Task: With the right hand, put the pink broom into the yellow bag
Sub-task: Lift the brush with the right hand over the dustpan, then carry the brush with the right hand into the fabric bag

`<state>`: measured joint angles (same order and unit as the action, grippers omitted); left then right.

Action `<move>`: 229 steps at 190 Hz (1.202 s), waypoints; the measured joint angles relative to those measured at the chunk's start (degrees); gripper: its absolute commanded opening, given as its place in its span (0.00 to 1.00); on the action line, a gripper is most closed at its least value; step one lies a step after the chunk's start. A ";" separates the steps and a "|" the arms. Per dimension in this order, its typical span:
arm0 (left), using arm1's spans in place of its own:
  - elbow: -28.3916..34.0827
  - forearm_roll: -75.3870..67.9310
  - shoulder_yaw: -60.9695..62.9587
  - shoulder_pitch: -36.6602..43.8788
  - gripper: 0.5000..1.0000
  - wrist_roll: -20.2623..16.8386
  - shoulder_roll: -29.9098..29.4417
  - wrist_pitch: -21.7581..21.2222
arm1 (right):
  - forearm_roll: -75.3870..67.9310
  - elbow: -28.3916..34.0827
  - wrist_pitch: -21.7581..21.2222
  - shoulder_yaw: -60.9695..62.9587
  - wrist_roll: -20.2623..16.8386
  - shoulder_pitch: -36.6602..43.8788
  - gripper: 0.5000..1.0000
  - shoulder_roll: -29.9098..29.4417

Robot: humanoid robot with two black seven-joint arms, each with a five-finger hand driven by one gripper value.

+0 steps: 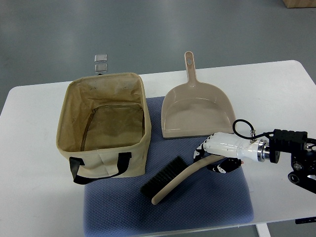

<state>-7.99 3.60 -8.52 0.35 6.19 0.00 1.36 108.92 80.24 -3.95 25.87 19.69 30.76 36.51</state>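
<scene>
The right hand (217,152) had curled around the handle of the broom (173,180), seemingly gripped; the broom lay on the blue mat (217,207) beside the bag (103,123); light, stiff, bristle-heavy.

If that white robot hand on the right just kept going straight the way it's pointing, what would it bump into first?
The right hand points left, its fingers already around the broom handle. Straight on, it would probably meet the open yellow bag next, though heights are hard to judge from above.

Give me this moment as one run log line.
right hand: shut on broom handle | broom: on mat | bag: open, empty | left: not visible
</scene>
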 measured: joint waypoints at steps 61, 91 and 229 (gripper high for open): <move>-0.01 0.00 0.00 0.00 1.00 0.00 0.00 0.00 | 0.50 -0.01 0.08 -0.01 0.00 -0.26 0.00 0.19; -0.01 0.00 0.00 0.00 1.00 0.00 0.00 0.00 | 0.28 0.01 0.08 0.86 0.39 -0.23 0.00 0.80; 0.01 0.00 0.00 0.01 1.00 0.00 0.00 -0.02 | -14.18 -0.20 0.65 9.50 5.59 5.97 0.00 11.71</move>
<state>-7.98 3.60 -8.52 0.36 6.19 0.00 1.34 94.74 80.04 -3.30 35.37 25.28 36.73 48.22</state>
